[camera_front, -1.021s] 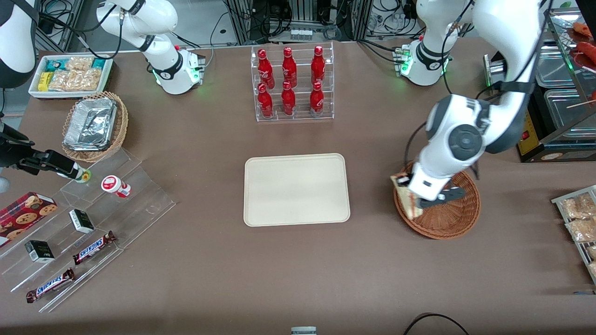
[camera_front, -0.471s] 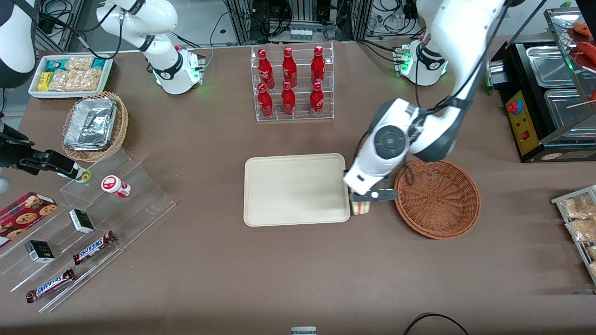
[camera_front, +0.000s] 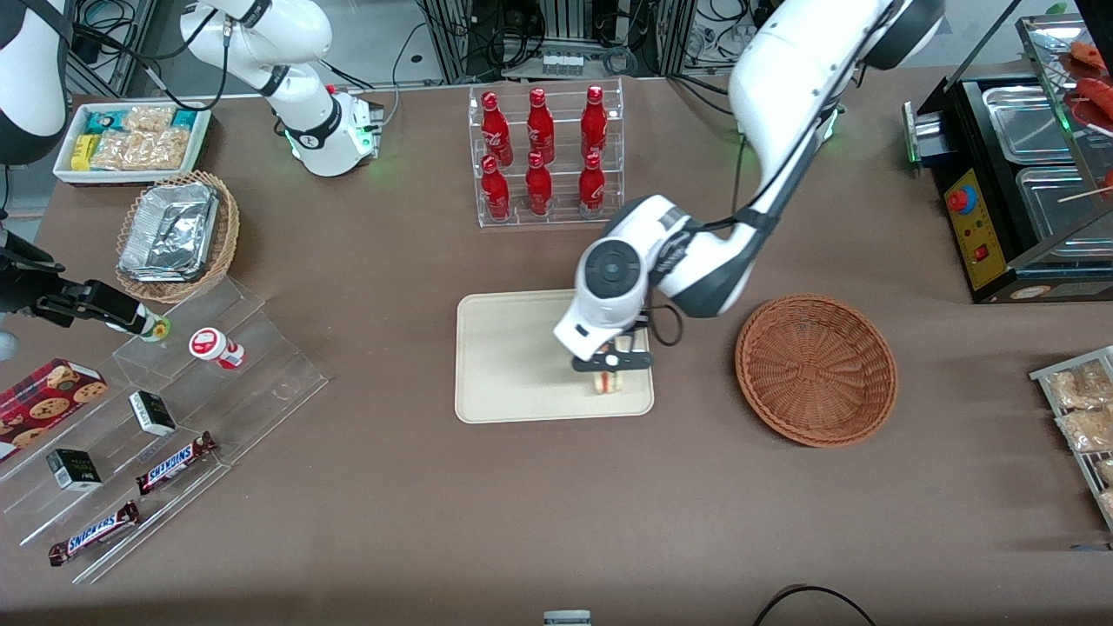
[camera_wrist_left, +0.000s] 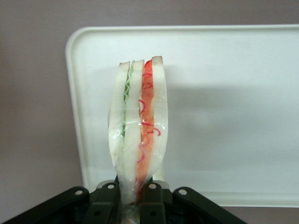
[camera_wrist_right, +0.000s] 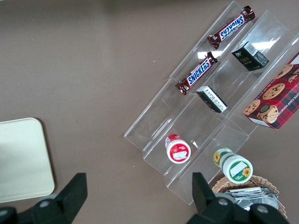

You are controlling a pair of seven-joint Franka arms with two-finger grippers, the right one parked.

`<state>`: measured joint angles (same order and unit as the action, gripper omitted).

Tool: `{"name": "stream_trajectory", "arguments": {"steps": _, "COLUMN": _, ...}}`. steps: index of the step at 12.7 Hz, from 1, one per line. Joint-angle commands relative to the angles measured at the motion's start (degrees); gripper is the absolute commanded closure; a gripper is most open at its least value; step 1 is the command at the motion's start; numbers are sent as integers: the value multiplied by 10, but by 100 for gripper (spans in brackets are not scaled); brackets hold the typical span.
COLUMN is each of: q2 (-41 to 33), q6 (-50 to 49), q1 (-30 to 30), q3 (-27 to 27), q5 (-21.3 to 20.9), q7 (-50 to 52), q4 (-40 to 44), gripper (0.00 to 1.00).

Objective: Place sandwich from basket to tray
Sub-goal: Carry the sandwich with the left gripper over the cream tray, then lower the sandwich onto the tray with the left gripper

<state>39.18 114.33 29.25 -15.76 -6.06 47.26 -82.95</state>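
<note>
One gripper point(camera_front: 611, 360) pinches the sandwich point(camera_front: 609, 380) tight, above the tray point(camera_front: 513, 365). Six red bottles point(camera_front: 541, 152) stand farther off, and the basket point(camera_front: 816, 369) sits beside the tray.

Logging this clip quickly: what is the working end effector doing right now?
Left end effector: shut on the sandwich, holding it above the tray; the basket sits empty.
</note>
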Motion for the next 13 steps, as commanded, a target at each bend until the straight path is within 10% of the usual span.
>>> {"name": "stream_trajectory", "arguments": {"steps": 1, "q2": 45, "q6": -23, "q1": 38, "q3": 7, "q5": -13, "q7": 50, "q4": 75, "gripper": 100}}
{"name": "stream_trajectory", "arguments": {"steps": 13, "q2": 85, "q6": -15, "q1": 79, "q3": 9, "q5": -34, "q7": 118, "q4": 107, "gripper": 100}}
